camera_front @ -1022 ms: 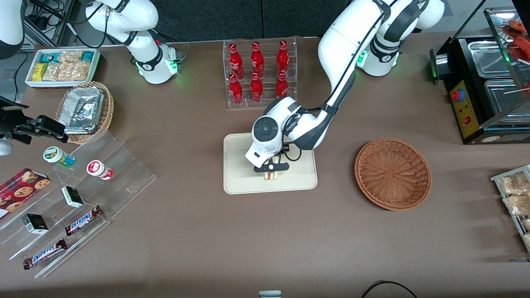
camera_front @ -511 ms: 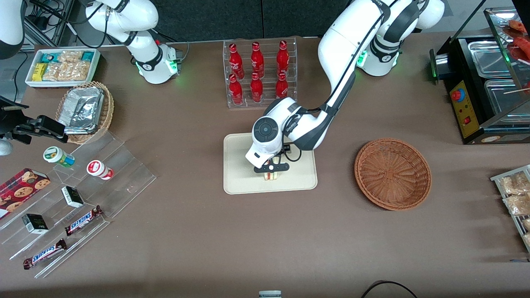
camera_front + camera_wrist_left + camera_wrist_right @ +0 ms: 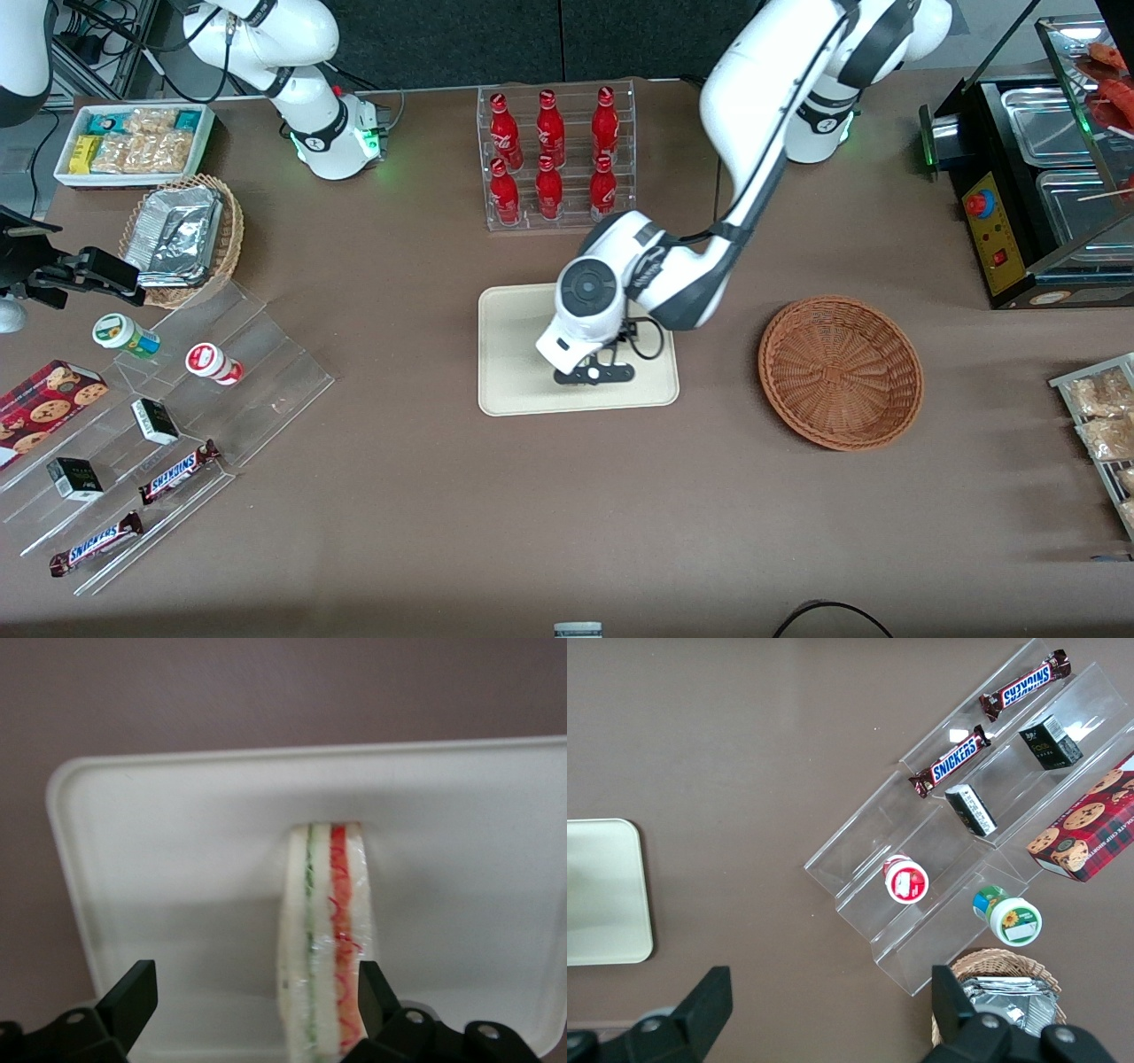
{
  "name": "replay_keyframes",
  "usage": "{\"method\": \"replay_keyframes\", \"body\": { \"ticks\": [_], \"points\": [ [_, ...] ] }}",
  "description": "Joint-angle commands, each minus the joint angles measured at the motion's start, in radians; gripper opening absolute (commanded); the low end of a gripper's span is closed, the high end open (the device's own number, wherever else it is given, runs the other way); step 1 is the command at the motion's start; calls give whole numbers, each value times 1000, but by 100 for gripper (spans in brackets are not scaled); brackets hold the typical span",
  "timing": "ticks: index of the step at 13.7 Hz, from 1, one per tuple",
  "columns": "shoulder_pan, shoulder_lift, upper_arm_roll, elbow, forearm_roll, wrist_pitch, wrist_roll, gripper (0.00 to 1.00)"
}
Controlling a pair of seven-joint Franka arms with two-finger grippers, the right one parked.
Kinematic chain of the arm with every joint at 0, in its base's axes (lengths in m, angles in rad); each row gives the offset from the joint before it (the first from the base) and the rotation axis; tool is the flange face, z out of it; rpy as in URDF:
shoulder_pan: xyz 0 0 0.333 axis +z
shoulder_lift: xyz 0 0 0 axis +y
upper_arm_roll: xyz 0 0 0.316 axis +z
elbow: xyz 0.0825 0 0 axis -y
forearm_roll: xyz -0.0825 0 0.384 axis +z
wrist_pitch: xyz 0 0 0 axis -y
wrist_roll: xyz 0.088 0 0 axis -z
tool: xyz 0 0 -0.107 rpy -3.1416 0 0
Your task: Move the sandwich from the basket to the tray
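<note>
**A:** Where are we with the sandwich?

**B:** Nearest to us in the wrist camera, our gripper (image 3: 248,1010) rises well above the tray (image 3: 177,833) with its fingers (image 3: 133,997) spread wide. The sandwich (image 3: 323,939) stands on its edge between them; one finger looks just beside it, the other is well apart. We grip nothing.

**A:** So it rests on the tray?

**B:** Yes, on the cream surface, bread pale, red and green filling showing. From the front, the gripper (image 3: 594,373) hides it, raised over the tray (image 3: 509,354).

**A:** And the basket?

**B:** Farther toward the working arm's end, the brown basket (image 3: 840,371) lies empty.

**A:** What is left?

**B:** We judge the placing done; only lifting the arm away remains.
</note>
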Motion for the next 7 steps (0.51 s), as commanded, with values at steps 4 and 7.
{"method": "replay_keyframes", "body": {
  "ticks": [4, 7],
  "points": [
    [141, -132, -3, -17, -3, -181, 288, 100],
    [163, -177, 4, -31, 13, -254, 289, 100]
  ]
}}
